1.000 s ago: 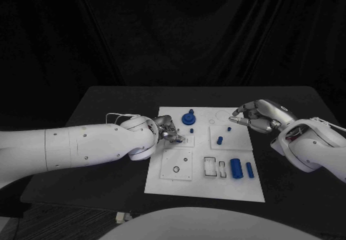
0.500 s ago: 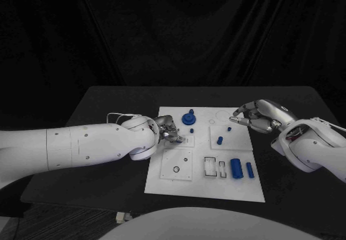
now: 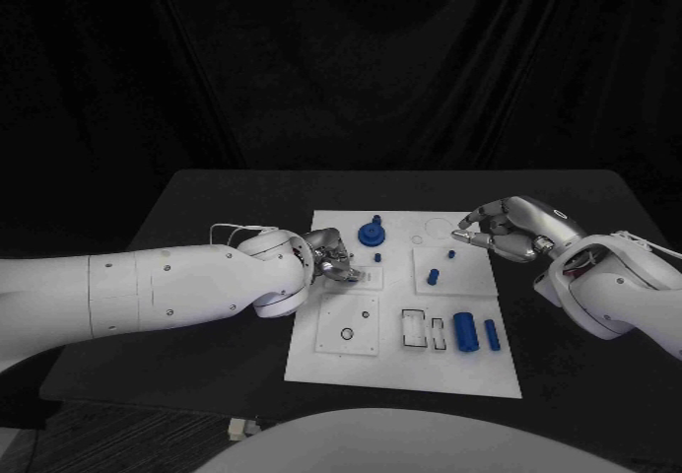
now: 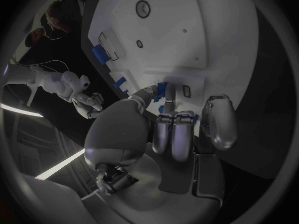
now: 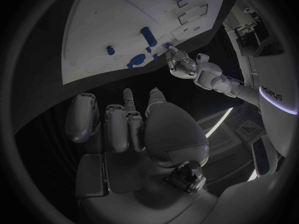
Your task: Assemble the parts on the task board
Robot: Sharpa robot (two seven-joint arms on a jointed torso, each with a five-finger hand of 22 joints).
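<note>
Black table (image 3: pixel 228 197) bears the task board (image 3: pixel 405 370); small blue part (image 4: pixel 161 89) is pinched by left hand (image 3: pixel 330 258); right hand (image 3: pixel 501 229) is curled on nothing.

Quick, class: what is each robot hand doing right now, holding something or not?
Left hand: pinches a small blue part over the task board.
Right hand: fingers curled in, holding nothing.

The silver left hand (image 3: pixel 330 258) covers part of the flat white task board (image 3: pixel 404 355), and its fingertips pinch a small blue part. The silver right hand (image 3: pixel 509 229) curls its fingers inward, hiding its palm.
</note>
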